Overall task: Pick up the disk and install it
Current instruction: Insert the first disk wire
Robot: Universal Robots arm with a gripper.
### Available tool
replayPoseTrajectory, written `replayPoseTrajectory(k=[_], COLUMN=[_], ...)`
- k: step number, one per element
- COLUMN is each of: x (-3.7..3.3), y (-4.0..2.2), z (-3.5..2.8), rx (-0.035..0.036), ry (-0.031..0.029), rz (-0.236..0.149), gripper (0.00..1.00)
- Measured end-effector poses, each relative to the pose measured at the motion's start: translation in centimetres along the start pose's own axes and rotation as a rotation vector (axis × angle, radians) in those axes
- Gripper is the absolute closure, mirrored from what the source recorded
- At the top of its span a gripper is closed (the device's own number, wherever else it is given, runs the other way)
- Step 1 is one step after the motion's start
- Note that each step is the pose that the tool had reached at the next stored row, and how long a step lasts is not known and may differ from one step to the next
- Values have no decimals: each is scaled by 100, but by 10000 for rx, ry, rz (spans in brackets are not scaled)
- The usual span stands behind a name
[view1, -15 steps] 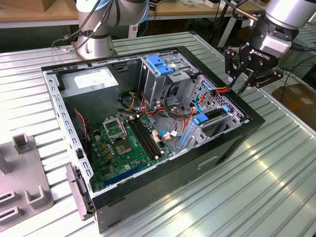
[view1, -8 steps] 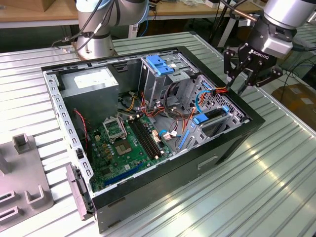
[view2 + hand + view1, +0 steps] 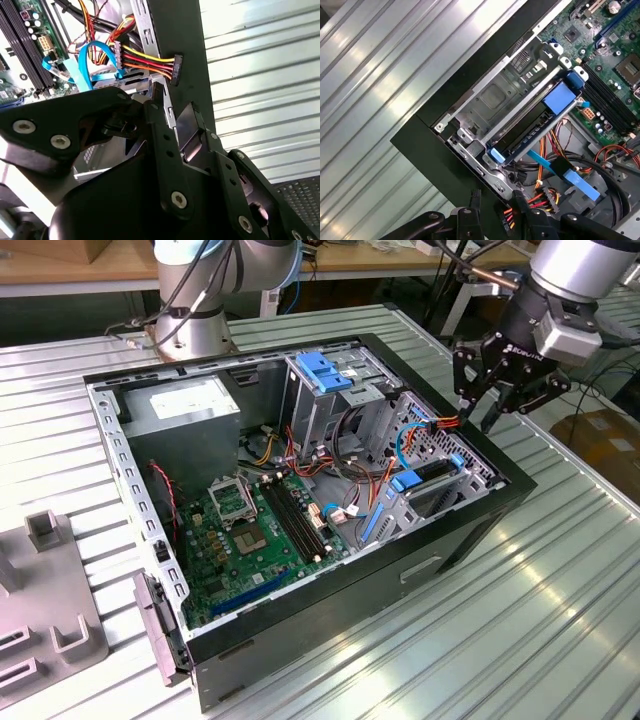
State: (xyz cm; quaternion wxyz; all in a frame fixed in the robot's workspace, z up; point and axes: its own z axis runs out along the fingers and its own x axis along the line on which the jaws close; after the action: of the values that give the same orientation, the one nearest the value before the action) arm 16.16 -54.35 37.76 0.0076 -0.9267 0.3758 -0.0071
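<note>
The disk (image 3: 436, 471) sits edge-on in the drive bay at the front corner of the open computer case (image 3: 460, 530), on the exterior view's right. Its light blue carrier rail (image 3: 527, 137) frames it, and its dark edge (image 3: 520, 129) shows in the first wrist view. My gripper (image 3: 478, 412) hangs just above the case's side wall, a short way behind the bay. It is open and holds nothing. In both wrist views its black fingertips (image 3: 520, 200) (image 3: 192, 120) stand apart over the wall's edge, close to a black power connector (image 3: 175, 67) with red, yellow and orange wires.
A blue plastic handle (image 3: 325, 370) tops the metal drive cage in the case's middle. The green motherboard (image 3: 250, 525) and a grey power supply (image 3: 185, 405) lie further inside. Loose blue data cables (image 3: 570, 175) run beside the bay. Grey fixtures (image 3: 50, 630) stand on the ribbed table (image 3: 560, 620).
</note>
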Motion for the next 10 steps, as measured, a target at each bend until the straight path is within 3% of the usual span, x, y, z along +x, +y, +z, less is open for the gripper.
replayPoseTrajectory(k=[5,10], x=[-79,-92], y=[-82,-107], z=[5,18], rx=[6,75], ry=[13,93], rz=[-230,-724], gripper=[62,62])
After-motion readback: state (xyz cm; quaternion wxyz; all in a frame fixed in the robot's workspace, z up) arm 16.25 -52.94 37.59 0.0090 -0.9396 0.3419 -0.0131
